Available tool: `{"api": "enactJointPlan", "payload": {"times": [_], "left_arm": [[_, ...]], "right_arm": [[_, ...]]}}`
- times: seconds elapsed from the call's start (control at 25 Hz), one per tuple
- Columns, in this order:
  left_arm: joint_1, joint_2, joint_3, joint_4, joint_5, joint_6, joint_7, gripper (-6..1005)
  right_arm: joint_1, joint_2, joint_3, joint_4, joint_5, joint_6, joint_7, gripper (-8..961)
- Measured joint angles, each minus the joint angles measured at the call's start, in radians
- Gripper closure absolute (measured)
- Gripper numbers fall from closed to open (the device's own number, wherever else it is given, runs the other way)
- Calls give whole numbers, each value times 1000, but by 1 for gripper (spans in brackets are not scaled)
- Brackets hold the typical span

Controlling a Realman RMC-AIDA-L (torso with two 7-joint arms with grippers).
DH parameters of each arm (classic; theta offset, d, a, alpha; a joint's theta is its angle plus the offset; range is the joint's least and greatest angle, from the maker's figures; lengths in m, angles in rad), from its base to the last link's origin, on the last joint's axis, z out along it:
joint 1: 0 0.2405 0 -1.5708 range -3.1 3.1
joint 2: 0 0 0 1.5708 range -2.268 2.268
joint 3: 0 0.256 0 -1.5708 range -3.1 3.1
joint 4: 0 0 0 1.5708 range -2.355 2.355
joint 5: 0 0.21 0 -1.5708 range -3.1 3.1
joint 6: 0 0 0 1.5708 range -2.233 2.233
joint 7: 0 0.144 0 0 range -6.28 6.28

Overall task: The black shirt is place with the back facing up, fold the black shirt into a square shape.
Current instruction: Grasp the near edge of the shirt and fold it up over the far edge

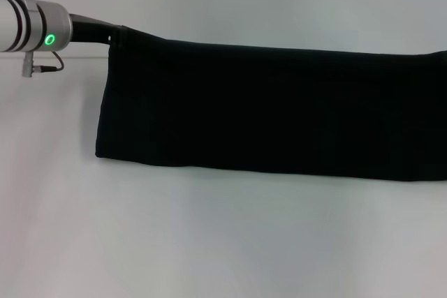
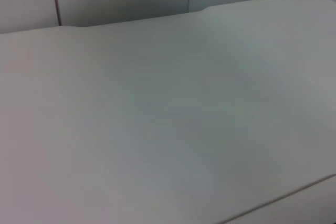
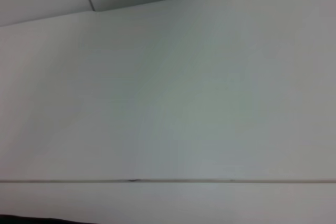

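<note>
Black shirt (image 1: 279, 109) hangs from left jaws (image 1: 117, 38)

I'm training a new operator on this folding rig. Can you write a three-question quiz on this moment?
1. True or false: the black shirt shows as a long dark band in the head view.
2. Which arm meets the shirt's upper corner? A) left B) right
3. Fill in: both wrist views show mostly the bare white ____.

Key: 1 true. 2 A: the left hand sits at that corner; its fingers are hidden. The right hand is out of view. 3 table.
</note>
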Motion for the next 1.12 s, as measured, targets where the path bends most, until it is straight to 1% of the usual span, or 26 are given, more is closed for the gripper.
{"api": "enactJointPlan", "payload": {"times": [0.28,0.76,1.12], "left_arm": [[-12,-9,0,-26,-1,-56,26,995],[-13,-6,-6,-35,-1,-78,30,995],[-16,-6,-3,-35,-2,-84,29,995]], "right_arm": [[10,4,-2,10,0,29,-3,943],[10,7,-9,13,0,56,-4,942],[13,5,-11,13,0,57,-4,930]]}}
